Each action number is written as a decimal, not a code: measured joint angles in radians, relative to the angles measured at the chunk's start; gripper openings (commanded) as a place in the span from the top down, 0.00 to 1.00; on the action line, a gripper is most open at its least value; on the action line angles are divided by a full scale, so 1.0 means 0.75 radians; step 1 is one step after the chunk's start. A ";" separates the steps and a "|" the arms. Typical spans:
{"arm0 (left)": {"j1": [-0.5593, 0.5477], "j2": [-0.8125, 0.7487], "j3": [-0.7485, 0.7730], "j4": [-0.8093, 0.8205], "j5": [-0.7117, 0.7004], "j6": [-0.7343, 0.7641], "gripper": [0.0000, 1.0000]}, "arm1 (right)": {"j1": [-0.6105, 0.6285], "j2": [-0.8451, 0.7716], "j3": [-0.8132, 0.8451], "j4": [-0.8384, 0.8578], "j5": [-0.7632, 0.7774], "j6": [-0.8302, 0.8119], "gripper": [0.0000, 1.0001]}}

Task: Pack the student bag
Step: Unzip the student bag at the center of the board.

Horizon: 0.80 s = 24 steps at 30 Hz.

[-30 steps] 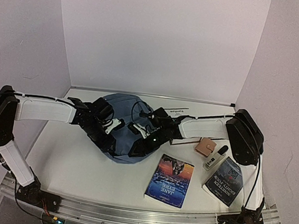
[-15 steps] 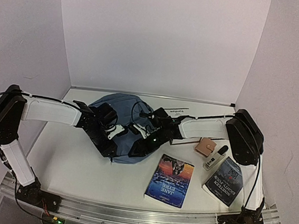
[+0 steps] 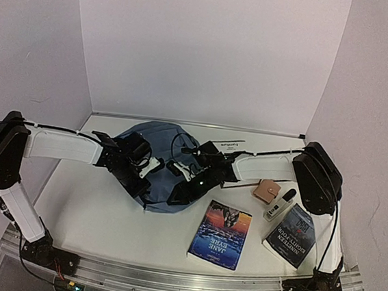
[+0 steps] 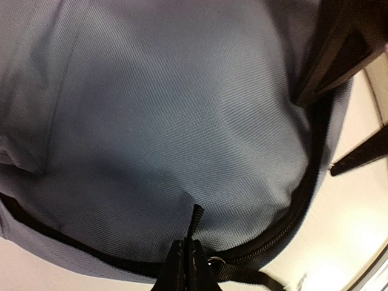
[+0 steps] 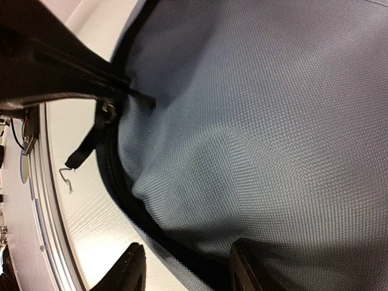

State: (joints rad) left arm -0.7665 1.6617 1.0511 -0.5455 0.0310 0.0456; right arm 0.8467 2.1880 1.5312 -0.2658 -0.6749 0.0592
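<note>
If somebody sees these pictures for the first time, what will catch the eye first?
The blue bag in the middle of the top view stands out first, with both grippers down at its near edge. The left gripper is shut on the zipper pull, and the right gripper, open, straddles the zipper line beside it. Two books, Jane Eyre and Nineteen Eighty-Four, lie unpacked to the right.

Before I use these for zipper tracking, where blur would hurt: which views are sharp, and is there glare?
Top view: even light, sharp. Left wrist: bag weave crisp, zipper legible, right pincer dark and soft, table overexposed at lower right. Right wrist: weave sharp; the left pincer at upper left is a dark blur.
</note>
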 measured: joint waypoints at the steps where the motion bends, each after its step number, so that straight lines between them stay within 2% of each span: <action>1: 0.001 -0.023 -0.005 0.007 -0.006 -0.014 1.00 | 0.000 0.000 -0.003 0.003 0.001 -0.002 0.53; 11: 0.083 -0.115 -0.061 0.084 -0.032 -0.179 1.00 | 0.010 0.000 -0.009 0.010 0.031 -0.024 0.55; 18: 0.187 -0.185 -0.150 0.176 0.039 -0.329 1.00 | 0.064 -0.006 0.000 0.014 0.093 -0.092 0.55; 22: 0.274 -0.212 -0.166 0.202 0.045 -0.414 1.00 | 0.093 -0.006 0.014 0.016 0.126 -0.123 0.59; 24: 0.308 -0.212 -0.166 0.213 0.046 -0.442 1.00 | 0.102 -0.005 0.015 0.021 0.145 -0.140 0.68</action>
State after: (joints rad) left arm -0.5354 1.5026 0.9264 -0.3859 0.0653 -0.2860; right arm 0.9235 2.1841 1.5425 -0.2500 -0.5663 -0.0459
